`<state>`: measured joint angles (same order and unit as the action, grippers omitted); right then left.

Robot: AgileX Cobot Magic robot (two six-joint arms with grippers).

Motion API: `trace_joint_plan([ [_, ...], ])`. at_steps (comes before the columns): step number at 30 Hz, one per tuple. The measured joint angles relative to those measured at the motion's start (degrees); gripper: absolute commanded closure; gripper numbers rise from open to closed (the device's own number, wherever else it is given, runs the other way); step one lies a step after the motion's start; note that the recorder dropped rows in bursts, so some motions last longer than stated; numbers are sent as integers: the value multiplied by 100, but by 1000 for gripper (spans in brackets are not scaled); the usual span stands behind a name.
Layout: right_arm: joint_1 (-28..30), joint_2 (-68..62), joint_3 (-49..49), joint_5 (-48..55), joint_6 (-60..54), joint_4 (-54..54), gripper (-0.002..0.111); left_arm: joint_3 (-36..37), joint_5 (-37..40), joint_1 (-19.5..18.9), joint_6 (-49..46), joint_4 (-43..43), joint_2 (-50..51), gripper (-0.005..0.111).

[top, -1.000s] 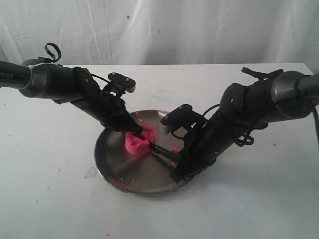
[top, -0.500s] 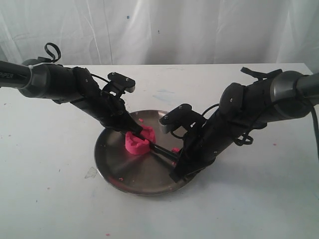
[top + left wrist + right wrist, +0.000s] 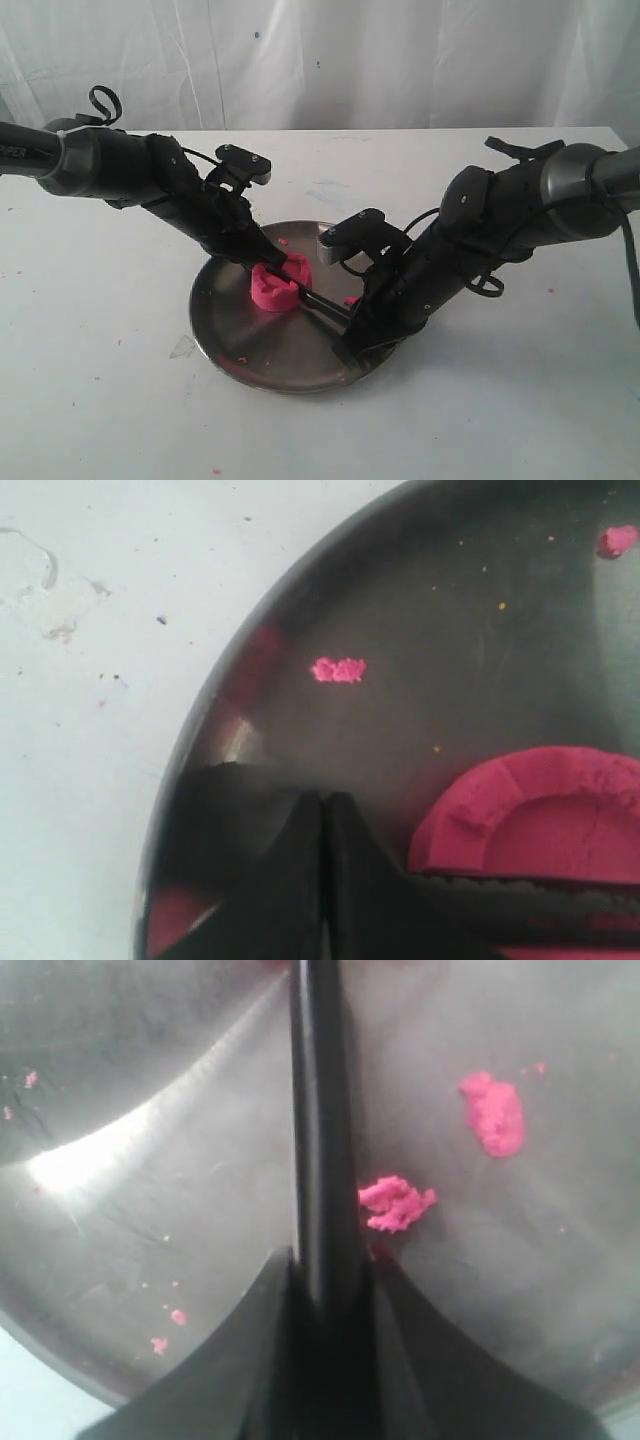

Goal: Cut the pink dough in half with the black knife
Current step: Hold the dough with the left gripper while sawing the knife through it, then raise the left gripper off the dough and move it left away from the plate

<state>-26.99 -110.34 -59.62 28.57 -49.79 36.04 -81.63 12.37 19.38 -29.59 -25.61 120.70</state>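
Note:
The pink dough [image 3: 274, 289] sits left of centre on the steel plate [image 3: 240, 335]. The black knife [image 3: 320, 301] lies across the dough's top. My right gripper [image 3: 352, 322] is shut on the knife's handle [image 3: 318, 1150], both fingers [image 3: 268, 1340] clamped around it. My left gripper [image 3: 266, 264] is shut with nothing between its fingers [image 3: 290, 880], its tips low on the plate right beside the dough [image 3: 545, 815]. In the left wrist view the knife's blade [image 3: 530, 898] crosses the dough next to those fingers.
Pink crumbs [image 3: 396, 1203] and a smear [image 3: 493, 1112] lie on the plate beside the knife handle, and another crumb [image 3: 339, 669] lies near the rim. The plate rests on a white table [image 3: 100, 380] with small pink specks. A white curtain hangs behind.
My right arm has shifted slightly left toward the dough, taking the knife with it. The left arm and the dough have hardly moved.

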Motion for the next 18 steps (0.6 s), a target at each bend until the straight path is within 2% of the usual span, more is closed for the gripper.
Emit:
trace_joint_plan([
  [18, -35, -26, -13, -74, -79, 148, 108, 0, 124, 0, -66, 12, -208, 107],
])
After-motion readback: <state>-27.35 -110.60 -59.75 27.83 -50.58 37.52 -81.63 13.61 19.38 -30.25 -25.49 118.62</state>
